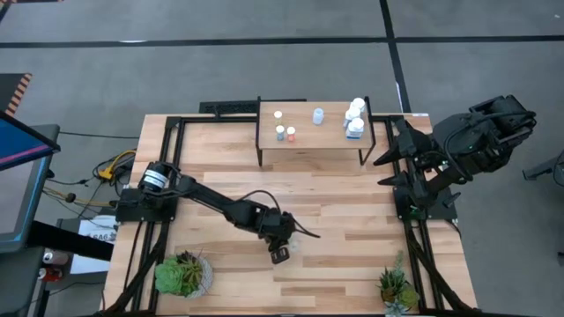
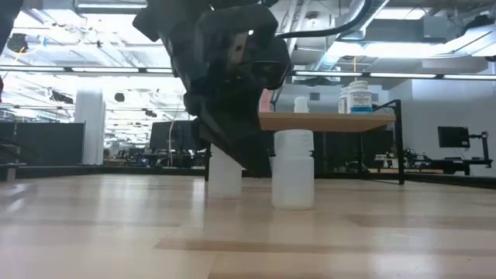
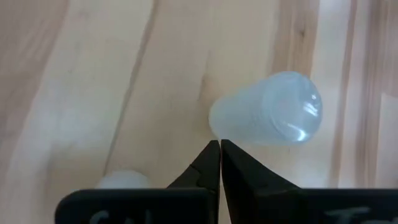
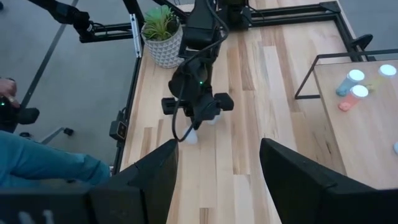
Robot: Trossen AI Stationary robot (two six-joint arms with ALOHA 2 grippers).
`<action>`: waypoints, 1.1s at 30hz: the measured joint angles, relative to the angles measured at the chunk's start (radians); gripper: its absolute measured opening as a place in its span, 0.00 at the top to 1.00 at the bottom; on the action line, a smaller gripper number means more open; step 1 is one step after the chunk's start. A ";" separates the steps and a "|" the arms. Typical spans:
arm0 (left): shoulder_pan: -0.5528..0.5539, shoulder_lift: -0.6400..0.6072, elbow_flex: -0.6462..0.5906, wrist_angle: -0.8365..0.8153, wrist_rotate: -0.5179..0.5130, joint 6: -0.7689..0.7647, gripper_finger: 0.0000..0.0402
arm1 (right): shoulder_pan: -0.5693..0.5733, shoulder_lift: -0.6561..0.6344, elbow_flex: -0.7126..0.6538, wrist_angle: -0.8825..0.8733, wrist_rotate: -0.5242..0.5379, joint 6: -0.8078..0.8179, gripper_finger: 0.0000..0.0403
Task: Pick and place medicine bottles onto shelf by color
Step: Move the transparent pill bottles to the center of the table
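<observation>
Left gripper [image 1: 280, 254]: fingers pressed together, holding nothing, low over the table at 6 o'clock from the shelf [image 1: 308, 145].
Bottle near it [image 3: 267, 111]: white, upright, just beside the fingertips.
Second bottle [image 2: 225, 172]: mostly hidden behind the gripper.
Right gripper [image 4: 217, 171]: partly open, empty, parked at the 3 o'clock edge.
Shelf bottles [image 1: 354, 117]: several stand there; colours hard to read.

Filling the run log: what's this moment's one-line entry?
left gripper: shut, empty, beside white plastic bottle | right gripper: open, waiting | light-wood shelf: several bottles placed
</observation>
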 joint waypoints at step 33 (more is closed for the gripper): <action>0.024 -0.002 0.060 -0.387 0.125 0.236 1.00 | 0.000 -0.015 0.000 0.000 -0.001 0.001 0.38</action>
